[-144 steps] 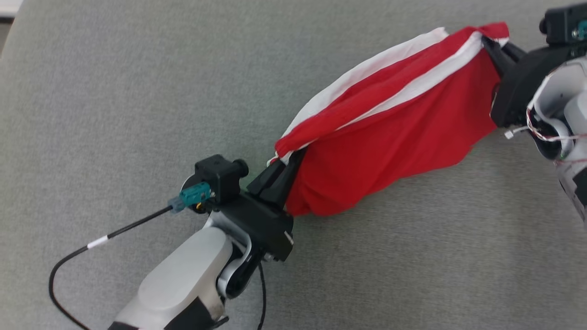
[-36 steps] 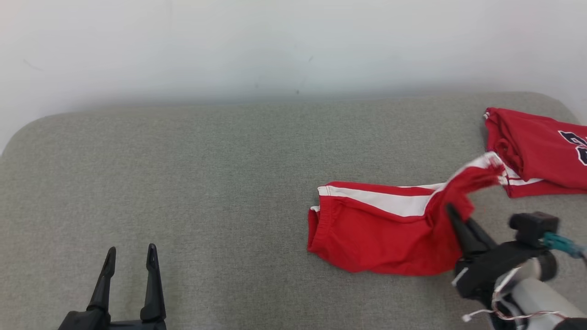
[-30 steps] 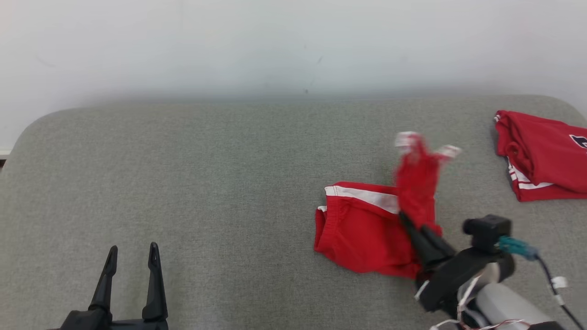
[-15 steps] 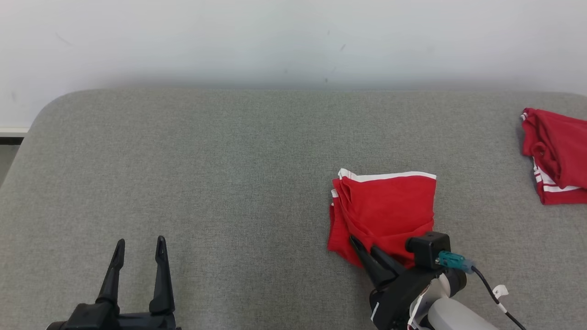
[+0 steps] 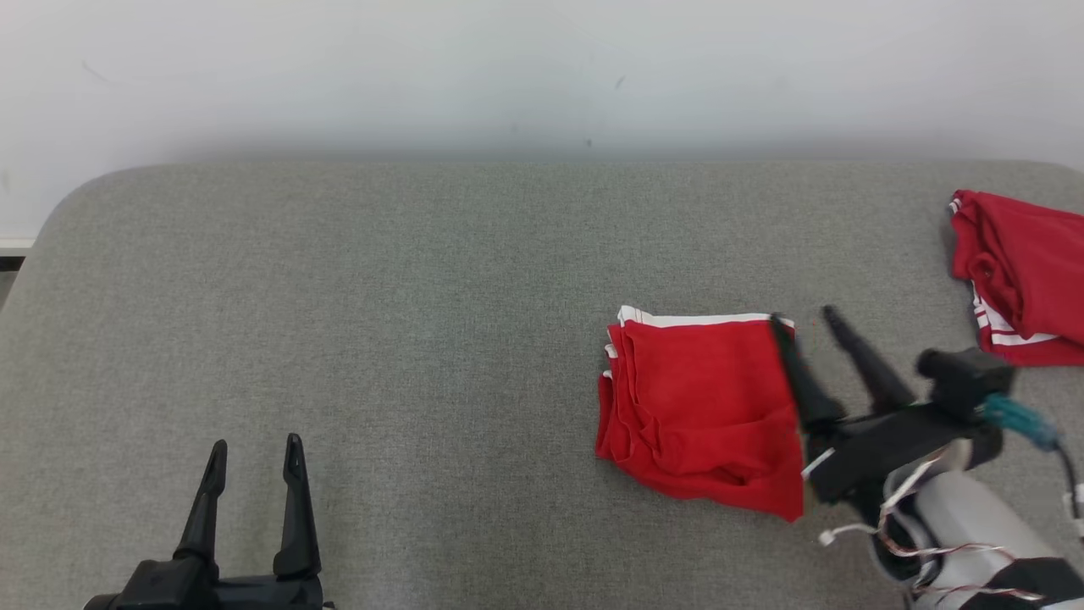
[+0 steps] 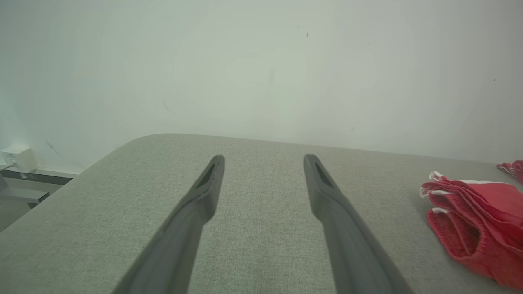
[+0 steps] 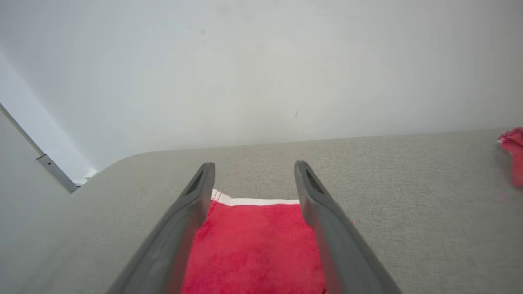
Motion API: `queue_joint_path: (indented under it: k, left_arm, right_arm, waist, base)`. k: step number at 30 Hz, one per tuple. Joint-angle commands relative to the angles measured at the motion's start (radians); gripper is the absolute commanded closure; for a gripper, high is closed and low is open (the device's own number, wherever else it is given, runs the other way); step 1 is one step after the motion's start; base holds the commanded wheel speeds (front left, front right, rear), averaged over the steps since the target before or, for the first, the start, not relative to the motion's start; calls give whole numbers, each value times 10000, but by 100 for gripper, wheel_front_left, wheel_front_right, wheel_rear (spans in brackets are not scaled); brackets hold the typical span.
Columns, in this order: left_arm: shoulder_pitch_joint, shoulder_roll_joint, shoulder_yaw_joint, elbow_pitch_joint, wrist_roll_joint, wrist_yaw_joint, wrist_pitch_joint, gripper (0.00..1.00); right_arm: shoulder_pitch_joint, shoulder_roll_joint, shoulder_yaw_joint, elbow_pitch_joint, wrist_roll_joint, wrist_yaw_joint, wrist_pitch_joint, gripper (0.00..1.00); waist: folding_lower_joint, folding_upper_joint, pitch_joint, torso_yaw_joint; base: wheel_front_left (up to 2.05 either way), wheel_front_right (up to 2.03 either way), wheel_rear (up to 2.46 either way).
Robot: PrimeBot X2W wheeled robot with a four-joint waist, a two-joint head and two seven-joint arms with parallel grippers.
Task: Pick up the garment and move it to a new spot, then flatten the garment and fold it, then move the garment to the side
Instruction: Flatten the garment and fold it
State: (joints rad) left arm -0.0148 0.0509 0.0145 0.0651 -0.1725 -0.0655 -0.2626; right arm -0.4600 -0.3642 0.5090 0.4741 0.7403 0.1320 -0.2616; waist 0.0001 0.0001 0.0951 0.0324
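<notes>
**A:** Head view?
**B:** The folded red garment (image 5: pixel 703 407) lies right of centre on the worktop (image 5: pixel 381 322); the right gripper (image 5: pixel 802 315) is released at its right edge.
**A:** Left wrist?
**B:** The left gripper (image 6: pixel 264 157) is released, with the garment (image 6: pixel 478 220) off to the right.
**A:** Right wrist?
**B:** The garment (image 7: pixel 253 249) lies beneath its spread jaws.

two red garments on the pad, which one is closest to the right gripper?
The folded garment with white trim, right beside the right gripper; the other red garment lies apart at the far right edge.
</notes>
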Motion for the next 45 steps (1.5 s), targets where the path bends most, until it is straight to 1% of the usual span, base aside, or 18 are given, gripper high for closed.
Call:
queue_joint_path:
  k: [1, 4, 7, 8, 9, 10, 11, 13, 15, 22, 24, 28, 32, 39, 42, 45]
  left_arm:
    - [-54, -6, -13, -43, -11, 26, -28, 0]
    - [-156, -6, -94, -50, 9, -2, -28, 0]
    - [-259, -5, -149, -15, 63, -22, -28, 0]
    - [-297, -6, -159, -1, 81, -25, -28, 0]
    - [-322, -6, -161, 5, 99, -45, -28, 0]
    - [-338, -6, -172, 16, 125, -65, -28, 0]
    - [-363, -6, -183, 31, 146, -87, -28, 0]
    - [-425, -6, -218, 62, 161, -129, -28, 0]
    - [-482, -6, -259, 103, 167, -122, -28, 0]
    - [-651, -6, -469, 242, 46, -119, -28, 0]
    - [-669, -6, -497, 278, 43, -112, -28, 0]
    - [-730, -6, -567, 319, 10, -126, -28, 0]
    - [-741, -8, -562, 372, -7, -144, -28, 0]
    - [-813, -8, -598, 456, -93, -111, -28, 0]
    - [-848, -6, -600, 473, -115, -100, -28, 0]
    - [-827, -6, -509, 455, -123, -109, -28, 0]
  right_arm:
    - [145, -19, -260, -53, 19, -32, -33, 0]
    - [232, -201, -1054, 92, -246, -32, -23, 0]
    - [216, -182, -1486, 436, -448, -32, -22, 0]
    - [194, -158, -1585, 607, -512, -32, -23, 5]
    - [142, -109, -1651, 743, -576, -32, -23, 45]
    - [91, -55, -1679, 904, -643, -31, -22, 78]
    - [57, -57, -1581, 1073, -833, -32, -22, 100]
    - [-50, -50, -1325, 1386, -1301, -32, -22, 100]
    - [-92, 113, -1132, 1649, -1668, -32, -24, 100]
    - [-90, 880, -934, 2473, -2166, -32, -23, 100]
    - [-131, 1207, -810, 2682, -2231, -31, -24, 100]
    - [-167, 1701, -538, 2863, -2374, -32, -24, 100]
    - [-23, 2281, -114, 2876, -2495, -31, -24, 100]
    - [127, 2758, 259, 2681, -2408, -32, -24, 100]
    - [102, 2778, 124, 2292, -2460, -32, -24, 100]
    - [133, 2578, -74, 1732, -2653, -32, -24, 100]
  waist:
    - [-1, -1, 34, 7]
    - [-1, -1, 122, 76]
    - [-1, -1, 213, 179]
    - [-1, -1, 237, 213]
    - [-1, -1, 256, 241]
    - [-1, -1, 275, 265]
    - [-1, -1, 293, 301]
    - [-1, -1, 326, 388]
    - [-1, -1, 342, 479]
    - [-1, -1, 392, 856]
    - [-1, -1, 405, 944]
    - [-1, -1, 442, 1121]
    - [-1, -1, 429, 1211]
    - [-1, -1, 373, 1254]
    - [-1, -1, 342, 1124]
    - [-1, -1, 262, 901]
  base:
    - [0, 0, 0]
    - [0, 0, 0]
    - [0, 0, 0]
    - [0, 0, 0]
    - [0, 0, 0]
    - [0, 0, 0]
    - [0, 0, 0]
    - [0, 0, 0]
    - [0, 0, 0]
    - [0, 0, 0]
    - [0, 0, 0]
    - [0, 0, 0]
    - [0, 0, 0]
    - [0, 0, 0]
    - [0, 0, 0]
    - [0, 0, 0]
